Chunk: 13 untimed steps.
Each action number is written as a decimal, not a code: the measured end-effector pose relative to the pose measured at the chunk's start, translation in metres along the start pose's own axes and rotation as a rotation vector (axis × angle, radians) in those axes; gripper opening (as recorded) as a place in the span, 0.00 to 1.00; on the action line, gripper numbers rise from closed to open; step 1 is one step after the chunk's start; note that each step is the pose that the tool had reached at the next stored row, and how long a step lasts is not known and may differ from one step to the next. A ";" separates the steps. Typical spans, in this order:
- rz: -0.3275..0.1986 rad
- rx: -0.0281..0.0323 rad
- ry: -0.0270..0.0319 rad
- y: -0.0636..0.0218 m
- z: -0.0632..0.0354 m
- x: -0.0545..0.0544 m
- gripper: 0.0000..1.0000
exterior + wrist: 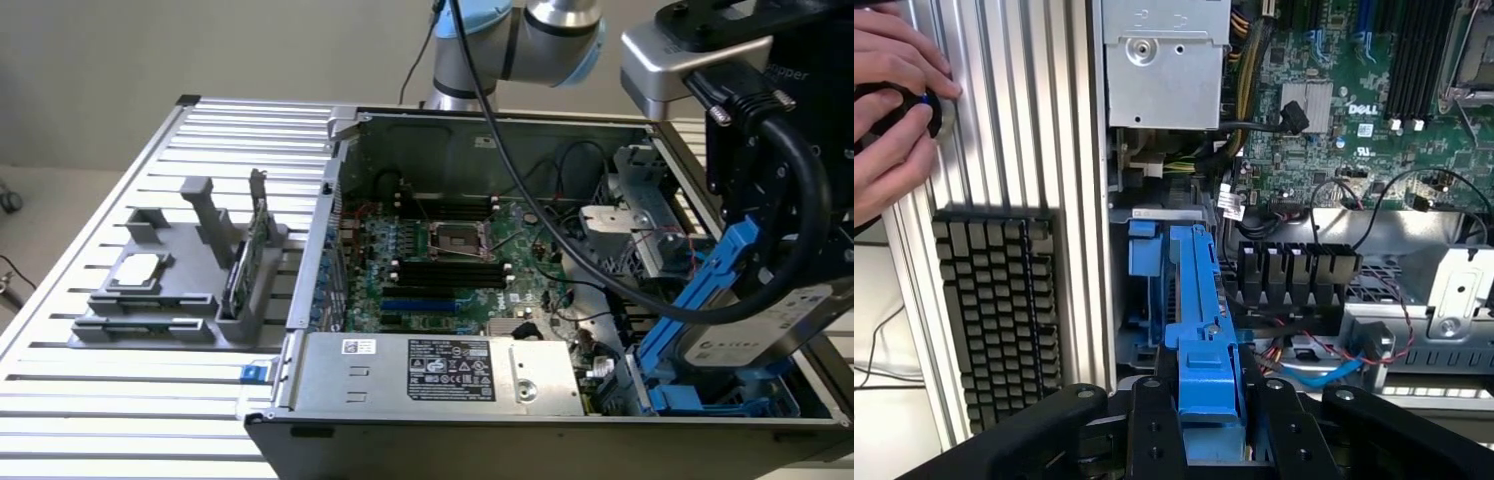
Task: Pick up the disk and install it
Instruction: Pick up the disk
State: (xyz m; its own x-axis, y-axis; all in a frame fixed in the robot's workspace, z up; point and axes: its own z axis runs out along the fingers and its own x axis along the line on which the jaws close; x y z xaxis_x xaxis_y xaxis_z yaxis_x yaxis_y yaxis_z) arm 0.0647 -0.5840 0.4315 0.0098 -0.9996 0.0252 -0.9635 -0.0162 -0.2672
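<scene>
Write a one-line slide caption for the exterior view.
Gripper holds the blue-railed hard drive tilted above the blue drive cage in the open PC case.

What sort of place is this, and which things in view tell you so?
Probably a robotics lab bench for computer assembly: an open computer case sits on a slatted metal table, a robot's gripper holds the blue-railed disk over it, and a keyboard lies alongside.

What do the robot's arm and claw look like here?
The arm is silver-grey tubing with a pale blue joint cap. A silver camera housing at the wrist feeds a thick black cable. The claw is matte black, its fingers dotted with screw holes, with white lettering on its body.
</scene>
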 end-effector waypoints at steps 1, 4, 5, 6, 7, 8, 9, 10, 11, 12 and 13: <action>0.000 0.0004 0.0000 0.0002 0.0007 0.000 0.33; 0.000 0.0010 0.0005 0.0009 0.0029 -0.001 0.33; 0.001 0.0011 0.0007 0.0011 0.0036 -0.001 0.33; 0.001 0.0012 0.0009 0.0013 0.0043 -0.001 0.33; 0.001 0.0012 0.0011 0.0015 0.0049 -0.001 0.33; 0.001 0.0012 0.0013 0.0017 0.0055 -0.001 0.33; 0.002 0.0012 0.0015 0.0019 0.0061 -0.002 0.33; 0.002 0.0012 0.0016 0.0021 0.0067 -0.002 0.33; 0.002 0.0011 0.0018 0.0023 0.0074 -0.002 0.33; 0.002 0.0012 0.0018 0.0025 0.0080 -0.002 0.33; 0.003 0.0011 0.0019 0.0027 0.0087 -0.002 0.33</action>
State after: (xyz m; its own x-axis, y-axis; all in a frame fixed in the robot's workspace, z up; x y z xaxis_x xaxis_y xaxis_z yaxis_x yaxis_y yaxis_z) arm 0.0644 -0.5822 0.4224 0.0069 -0.9996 0.0263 -0.9632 -0.0137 -0.2683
